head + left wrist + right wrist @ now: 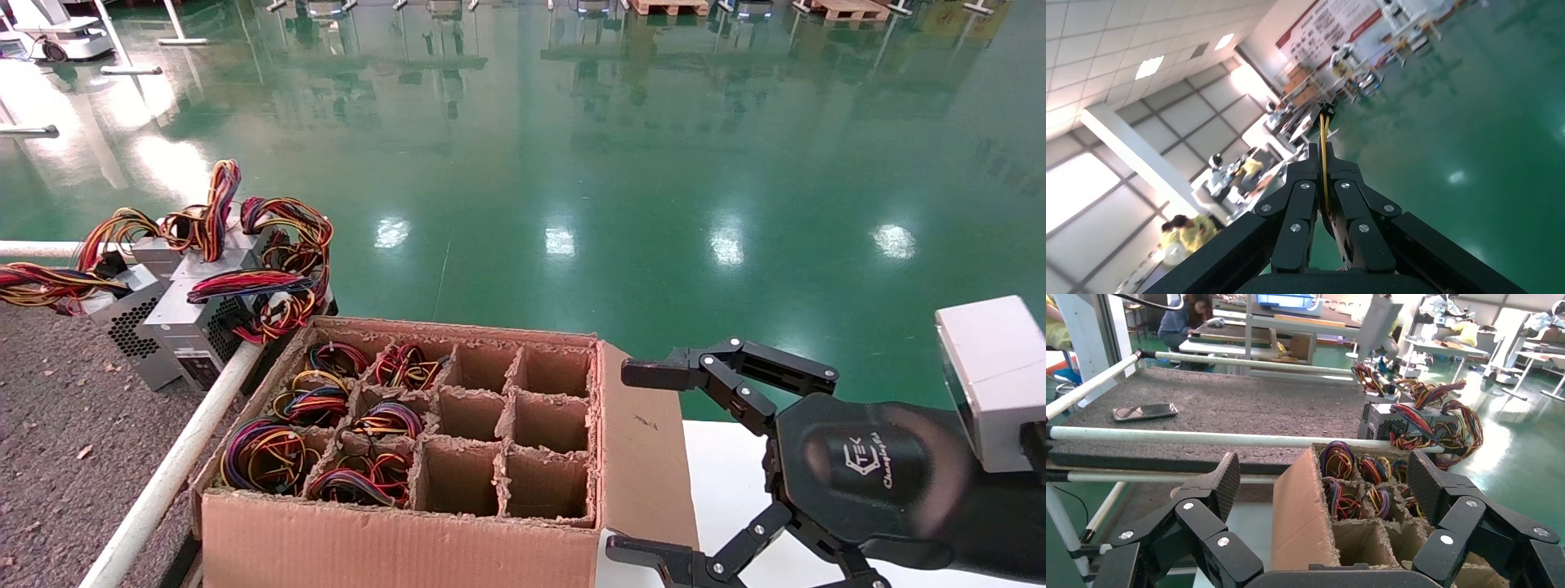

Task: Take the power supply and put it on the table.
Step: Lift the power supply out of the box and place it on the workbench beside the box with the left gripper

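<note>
- Jaws first: the left gripper (1323, 160) has its fingers pressed together, pinching thin yellow wires (1324, 131) between the tips. It only shows in its own wrist view, up in the air with the green floor (1474, 122) behind it, and I can't tell what those wires belong to.
- Far left in the head view, the table (57, 425) is the dark speckled surface with a white rail (176, 469) along its edge.
- Several power supplies sit at the table's far corner; the nearest power supply (176, 322) rests right by the rail, with red, yellow and black wires piled over it.
- Just right of the rail is a cardboard box (392, 539) with dividers — its left cells hold coiled wire bundles (265, 453), the right cells look bare.
- Far right, the right gripper (637, 465) hovers beside the box over a white surface (727, 490), jaws spread wide, holding nothing.
</note>
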Motion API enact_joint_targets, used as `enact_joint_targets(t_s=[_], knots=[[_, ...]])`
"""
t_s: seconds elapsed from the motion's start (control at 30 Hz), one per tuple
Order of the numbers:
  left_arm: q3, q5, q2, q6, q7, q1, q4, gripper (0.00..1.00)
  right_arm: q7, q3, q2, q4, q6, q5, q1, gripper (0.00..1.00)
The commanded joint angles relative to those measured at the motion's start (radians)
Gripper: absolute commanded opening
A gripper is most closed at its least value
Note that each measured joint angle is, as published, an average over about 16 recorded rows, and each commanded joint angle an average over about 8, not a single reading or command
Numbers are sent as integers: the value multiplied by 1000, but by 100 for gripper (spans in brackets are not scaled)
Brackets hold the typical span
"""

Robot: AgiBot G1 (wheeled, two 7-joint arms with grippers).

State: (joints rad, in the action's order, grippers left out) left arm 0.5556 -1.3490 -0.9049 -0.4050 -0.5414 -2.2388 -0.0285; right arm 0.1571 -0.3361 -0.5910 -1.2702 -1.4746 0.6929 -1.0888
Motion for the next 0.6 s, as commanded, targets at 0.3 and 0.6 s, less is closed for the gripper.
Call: enact_joint_targets(t_s=[0.3,0.6], knots=[[13,-18,29,50,18,28,-18,0,0,0,0,0,0,0,0,100],[20,-29,33,78,51,59,-29,0,0,0,0,0,0,0,0,100]])
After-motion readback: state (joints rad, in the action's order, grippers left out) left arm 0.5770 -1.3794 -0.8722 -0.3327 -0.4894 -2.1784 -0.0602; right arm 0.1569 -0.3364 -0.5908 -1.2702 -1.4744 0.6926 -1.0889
